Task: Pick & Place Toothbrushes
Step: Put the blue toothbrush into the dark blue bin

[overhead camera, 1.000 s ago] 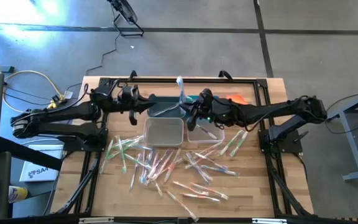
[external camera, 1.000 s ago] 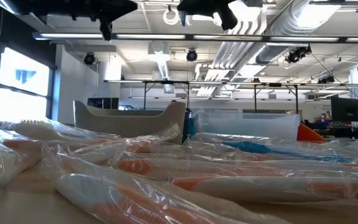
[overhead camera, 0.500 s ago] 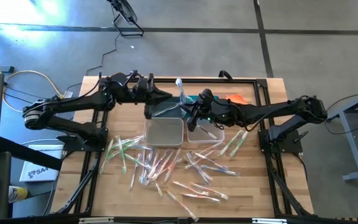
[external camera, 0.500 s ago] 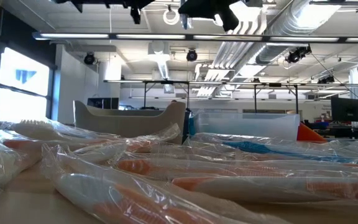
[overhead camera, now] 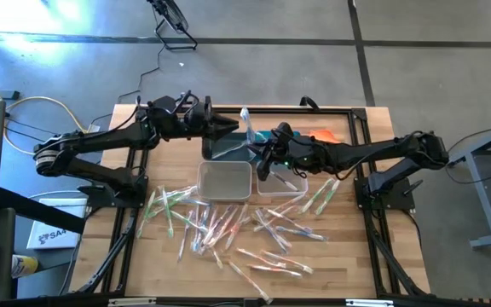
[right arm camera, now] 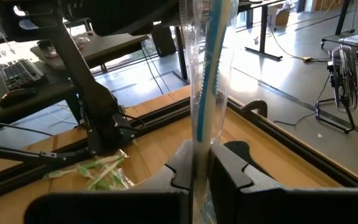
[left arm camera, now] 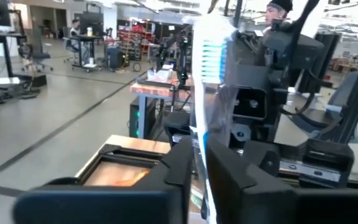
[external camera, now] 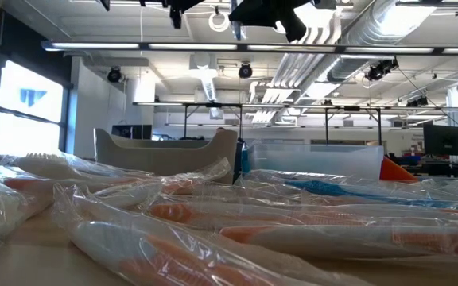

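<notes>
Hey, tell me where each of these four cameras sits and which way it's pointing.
High view: above the table, looking straight down; both arms, loose toothbrushes, three bins.
Low view: at tabletop height, looking level over wrapped toothbrushes into the room; arm parts along the top.
Left wrist view: on the left arm, looking past the left gripper at the blue toothbrush.
Right wrist view: on the right arm, looking past the right gripper, shut on that toothbrush.
Shared: both wrist views show the same upright blue toothbrush.
</notes>
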